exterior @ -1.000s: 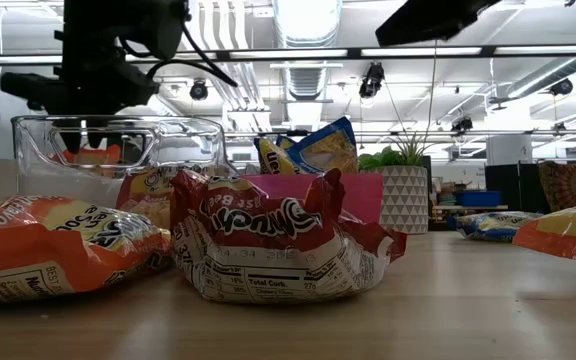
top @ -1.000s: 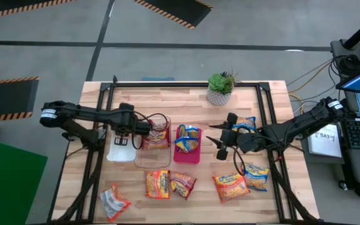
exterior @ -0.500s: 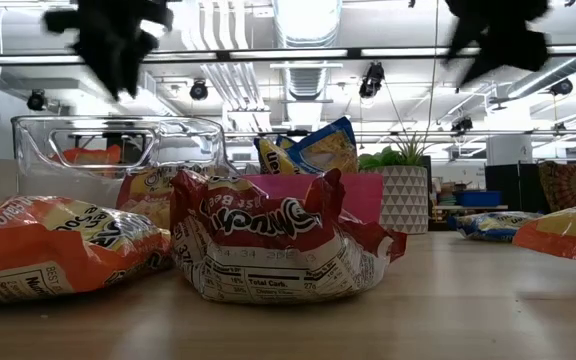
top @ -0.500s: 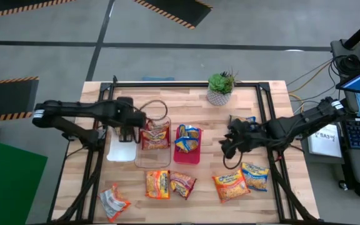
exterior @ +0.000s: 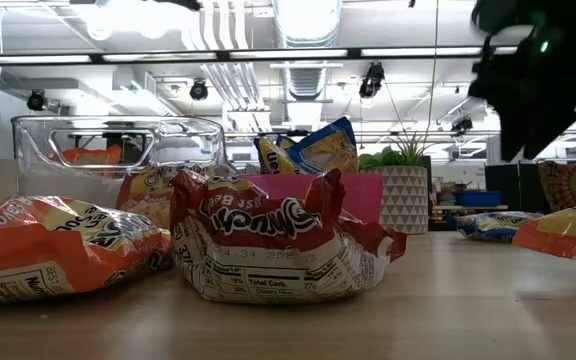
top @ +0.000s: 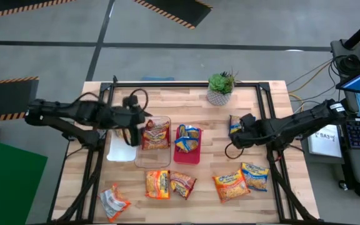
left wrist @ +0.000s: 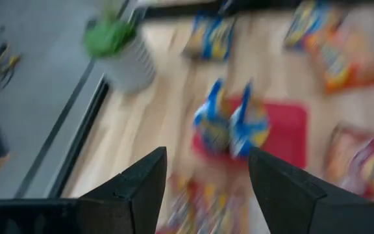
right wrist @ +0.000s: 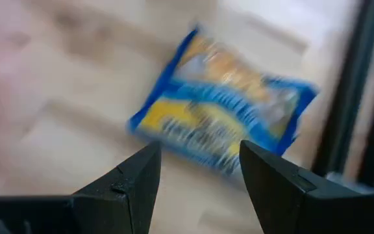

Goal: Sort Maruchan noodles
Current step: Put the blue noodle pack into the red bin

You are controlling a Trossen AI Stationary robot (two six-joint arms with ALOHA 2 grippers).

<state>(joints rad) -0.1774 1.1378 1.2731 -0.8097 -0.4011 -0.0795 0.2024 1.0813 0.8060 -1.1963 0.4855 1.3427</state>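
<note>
Several Maruchan packets show. An orange-red one (top: 157,134) lies in the clear tray (top: 149,159), and blue ones (top: 187,139) stand in the red tray (top: 186,156). Others lie flat along the near table: (top: 158,184), (top: 182,184), (top: 230,186), (top: 255,176), (top: 113,201). A blue packet (top: 234,120) (right wrist: 223,123) lies flat at the far right. My right gripper (top: 237,133) (right wrist: 200,149) hangs open just above and short of it. My left gripper (top: 139,122) (left wrist: 206,156) is open, raised beside the clear tray's far left corner.
A white tray (top: 119,150) lies left of the clear tray. A potted plant (top: 219,89) stands at the far edge, by the middle. Black frame rails (top: 264,106) run along the table's sides. Bare wood shows between the red tray and the right gripper.
My left gripper has risen from over the clear tray, going up out of the low view, and drawn toward the table's middle. My right gripper has swung toward the table's right and far side, turned about and come down toward the blue packet there.
</note>
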